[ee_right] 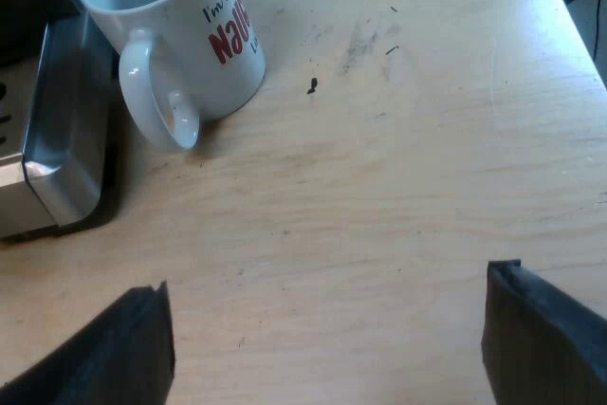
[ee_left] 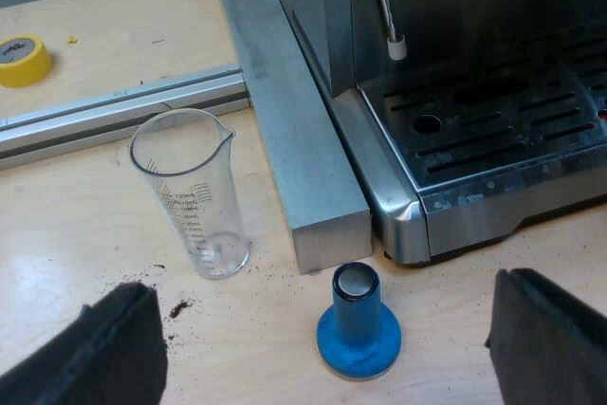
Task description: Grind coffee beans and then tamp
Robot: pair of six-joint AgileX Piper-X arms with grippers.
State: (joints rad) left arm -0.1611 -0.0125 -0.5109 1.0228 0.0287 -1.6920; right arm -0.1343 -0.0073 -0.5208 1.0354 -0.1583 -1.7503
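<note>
Left gripper [ee_left: 322, 362] hovering over tamper [ee_left: 358, 327], fingers spread wide; glass [ee_left: 190, 198] standing upright nearby. Right gripper [ee_right: 327, 334] hanging spread over table [ee_right: 398, 196]; mug [ee_right: 180, 30] sitting just beside machine [ee_right: 47, 154].

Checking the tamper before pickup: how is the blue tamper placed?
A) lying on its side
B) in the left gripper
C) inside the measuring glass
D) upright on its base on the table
D: the blue tamper stands base-down on the table, near the espresso machine corner.
</note>
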